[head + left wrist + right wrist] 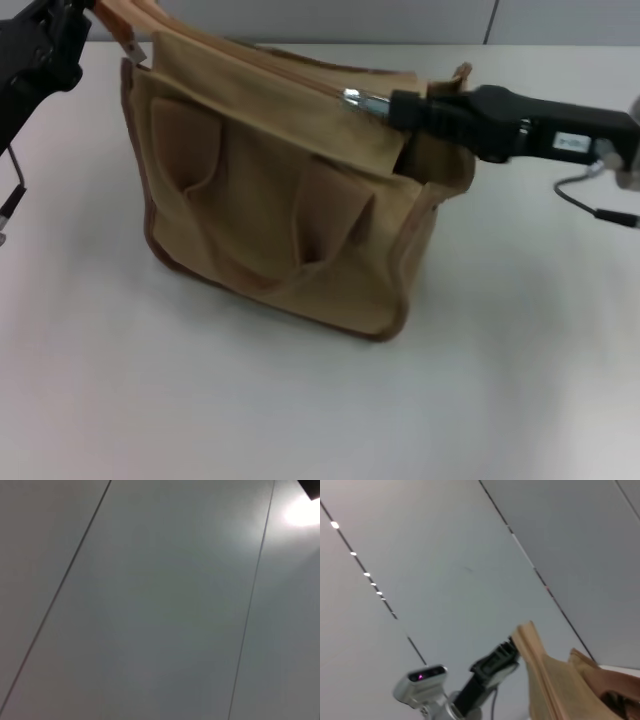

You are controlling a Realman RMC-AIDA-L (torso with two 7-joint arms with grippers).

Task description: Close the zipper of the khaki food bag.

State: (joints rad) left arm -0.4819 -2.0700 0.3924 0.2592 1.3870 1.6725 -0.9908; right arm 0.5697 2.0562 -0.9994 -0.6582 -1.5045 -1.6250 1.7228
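The khaki food bag (270, 200) stands on the white table, with one loop handle on its near side and brown piping along its edges. Its zipper (352, 98) runs along the top, and the shiny silver slider sits near the bag's right end. From the right, my right gripper (392, 106) reaches in and is shut on the pull tab just behind the slider. At the bag's upper left end, my left gripper (62, 42) holds the raised edge (527, 640) of the bag. The right wrist view shows this gripper (506, 652) against the khaki edge. The left wrist view shows only pale panels.
The white table (250, 400) spreads around the bag. A thin cable (590, 208) hangs under my right arm at the right. A grey wall runs behind the table's far edge.
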